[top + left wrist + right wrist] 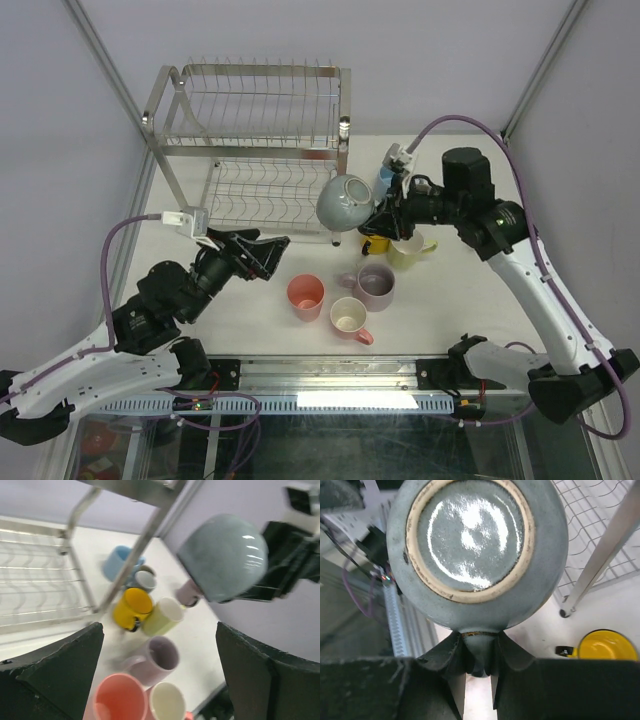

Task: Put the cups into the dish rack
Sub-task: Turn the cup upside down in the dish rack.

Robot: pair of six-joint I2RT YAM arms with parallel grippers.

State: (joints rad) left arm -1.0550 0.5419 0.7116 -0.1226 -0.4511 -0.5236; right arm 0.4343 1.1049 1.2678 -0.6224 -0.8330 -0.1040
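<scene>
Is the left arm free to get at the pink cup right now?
Probably yes. The left pincer is open and empty, the pink cup stands upright just beside it, and nothing lies between them.

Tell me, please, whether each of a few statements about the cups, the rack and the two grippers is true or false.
1. The right gripper is shut on the grey mug, which it holds off the table. True.
2. The dish rack holds two cups. False: no cup shows on either tier.
3. The left gripper is open and holds nothing. True.
4. The salmon pink cup lies on its side. False: it stands upright on the table, mouth up.
5. The grey mug is above the rack's top tier. False: it hangs beside the rack's right front post.
</scene>
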